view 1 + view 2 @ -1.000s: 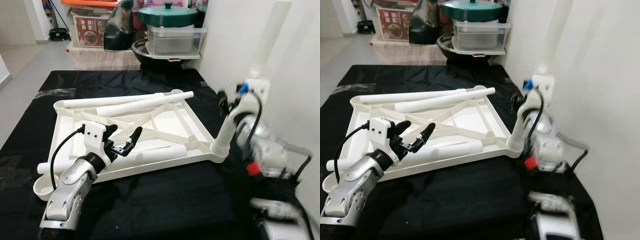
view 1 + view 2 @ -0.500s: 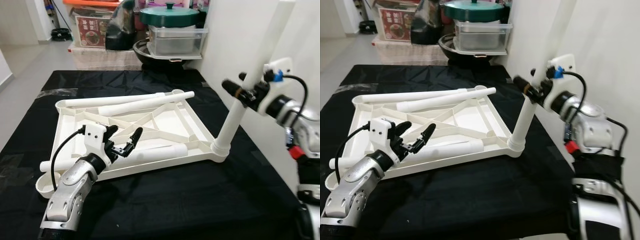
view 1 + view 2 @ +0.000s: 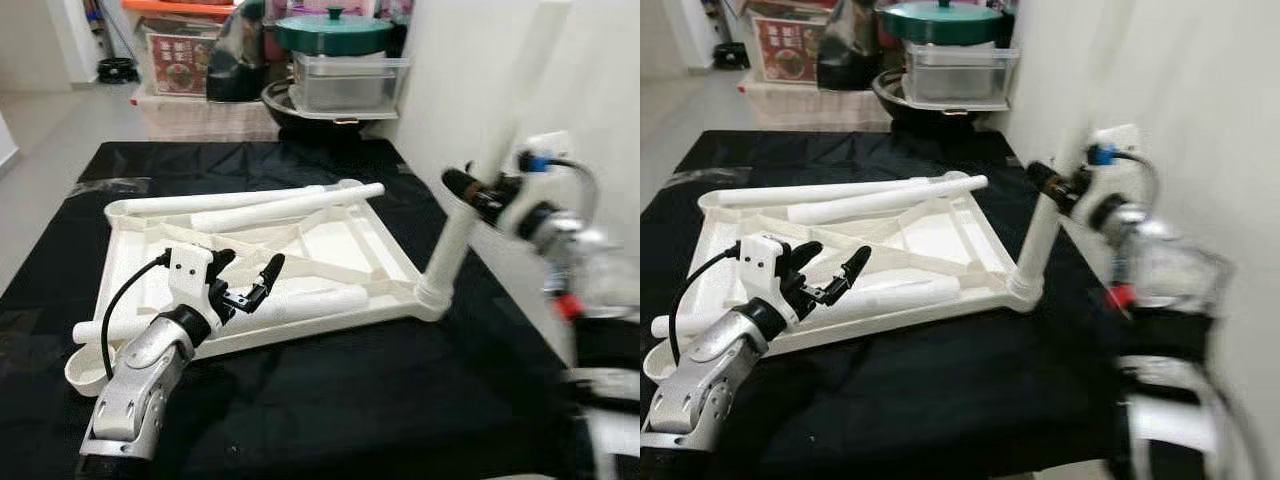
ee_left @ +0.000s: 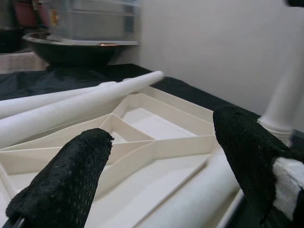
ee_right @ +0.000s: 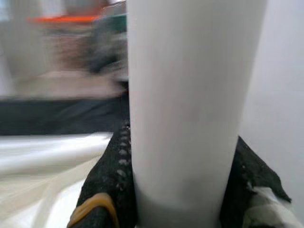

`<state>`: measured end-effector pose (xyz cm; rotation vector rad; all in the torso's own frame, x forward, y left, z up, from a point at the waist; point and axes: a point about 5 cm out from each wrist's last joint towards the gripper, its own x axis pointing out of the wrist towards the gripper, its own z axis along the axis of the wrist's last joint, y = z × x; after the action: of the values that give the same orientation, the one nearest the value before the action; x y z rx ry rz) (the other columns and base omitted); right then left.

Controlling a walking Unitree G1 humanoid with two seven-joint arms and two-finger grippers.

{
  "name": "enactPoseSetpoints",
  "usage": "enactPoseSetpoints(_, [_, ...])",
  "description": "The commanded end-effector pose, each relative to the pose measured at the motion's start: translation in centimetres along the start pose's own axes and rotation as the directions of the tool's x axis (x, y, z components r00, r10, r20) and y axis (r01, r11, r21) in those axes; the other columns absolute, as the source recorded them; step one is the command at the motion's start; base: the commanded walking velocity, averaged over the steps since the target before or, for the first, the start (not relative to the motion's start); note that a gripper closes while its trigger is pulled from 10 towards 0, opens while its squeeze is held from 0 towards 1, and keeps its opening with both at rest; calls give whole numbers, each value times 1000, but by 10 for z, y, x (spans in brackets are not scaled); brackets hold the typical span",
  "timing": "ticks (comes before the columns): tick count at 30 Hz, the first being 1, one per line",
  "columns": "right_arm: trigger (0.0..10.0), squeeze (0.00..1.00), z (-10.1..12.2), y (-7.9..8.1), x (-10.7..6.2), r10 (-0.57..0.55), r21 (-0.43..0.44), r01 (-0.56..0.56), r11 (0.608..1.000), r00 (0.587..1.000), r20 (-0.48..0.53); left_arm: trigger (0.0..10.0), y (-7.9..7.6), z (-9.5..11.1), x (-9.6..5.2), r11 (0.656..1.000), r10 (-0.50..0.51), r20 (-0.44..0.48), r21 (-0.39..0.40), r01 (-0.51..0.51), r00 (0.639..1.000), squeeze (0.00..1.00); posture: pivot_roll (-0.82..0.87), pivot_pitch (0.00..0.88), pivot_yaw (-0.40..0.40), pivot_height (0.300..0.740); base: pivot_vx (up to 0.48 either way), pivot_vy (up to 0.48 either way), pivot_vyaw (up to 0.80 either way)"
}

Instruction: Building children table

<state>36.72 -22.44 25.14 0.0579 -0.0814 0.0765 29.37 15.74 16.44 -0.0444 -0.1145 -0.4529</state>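
A white plastic tabletop [image 3: 330,235] lies upside down on the black cloth, its ribs facing up. One white leg [image 3: 470,205] stands upright in the near right corner socket [image 3: 430,297]. My right gripper [image 3: 478,190] is shut on that leg about halfway up; in the right wrist view the leg [image 5: 190,104] sits between the black fingers [image 5: 107,185]. Loose white legs lie across the tabletop: two along the far edge [image 3: 280,203] and one near the front [image 3: 320,303]. My left gripper [image 3: 245,280] hovers open over the tabletop's near left part, holding nothing.
The black-covered table [image 3: 330,400] reaches to a white wall [image 3: 460,90] on the right. Behind it stand a green-lidded pot [image 3: 333,33] on a clear container, a dark bowl and a printed box [image 3: 178,62]. The loose white leg [image 3: 100,330] near the front pokes out at the tabletop's near left corner.
The right arm has shifted slightly and is blurred, still gripping the upright leg. One second ago it was lower beside the leg. The left gripper has stayed put.
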Motion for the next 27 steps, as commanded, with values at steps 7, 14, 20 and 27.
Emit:
enactPoseSetpoints(7, [0,0,-48,57,-32,-233,82,241,967,968,-97,10000,0,-4,-1,1000,2,-20,-8,-2,1000,0,3,0,-94,740,0,0,0])
enactPoseSetpoints(14, [10000,1000,-22,54,-20,-205,31,206,978,978,-25,10000,2,-5,-1,1000,4,-25,-4,-4,1000,0,-3,0,-94,740,0,0,0])
enactPoseSetpoints(20, [10000,0,-9,40,-15,-199,9,199,980,980,-1,10000,0,-5,0,1000,2,-24,-8,-2,1000,0,-2,0,-96,740,0,0,0])
enactPoseSetpoints(27, [10000,0,-5,23,-13,332,-59,-334,941,942,-54,10000,0,-5,0,1000,-2,-24,-8,2,1000,0,0,0,-93,740,0,0,0])
